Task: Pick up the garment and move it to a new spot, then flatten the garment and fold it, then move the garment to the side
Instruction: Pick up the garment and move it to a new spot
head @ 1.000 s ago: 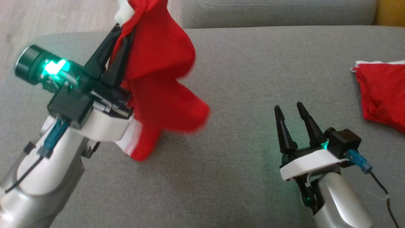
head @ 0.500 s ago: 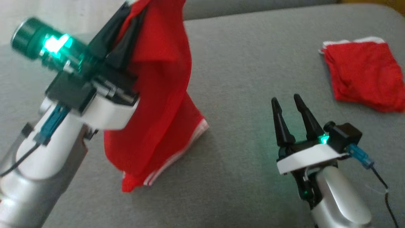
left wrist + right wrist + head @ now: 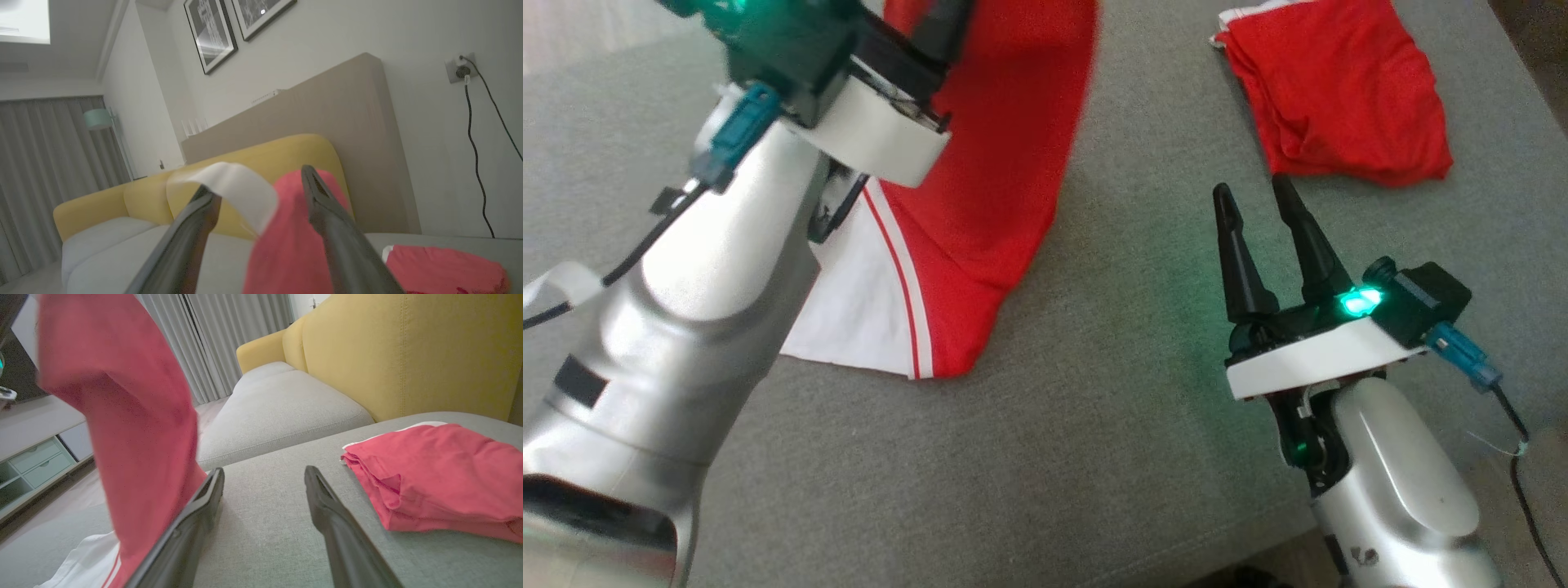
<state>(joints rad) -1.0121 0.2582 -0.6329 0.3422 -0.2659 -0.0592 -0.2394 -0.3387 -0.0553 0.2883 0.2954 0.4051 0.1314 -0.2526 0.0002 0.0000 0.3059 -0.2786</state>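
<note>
The garment is at the left, its lower end lying on the seat cushion just beside the left arm, its upper part rising between the fingers of the left gripper. A second garment lies folded on the cushion at the far right, well apart from the first. The right gripper is at the near right, between the two. The backrest stands behind the cushion.

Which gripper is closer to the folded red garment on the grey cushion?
Right. The right gripper points past the left side of the folded red garment, fingertips just short of its edge. The left gripper is far to its left, open around the hanging red-and-white garment.
</note>
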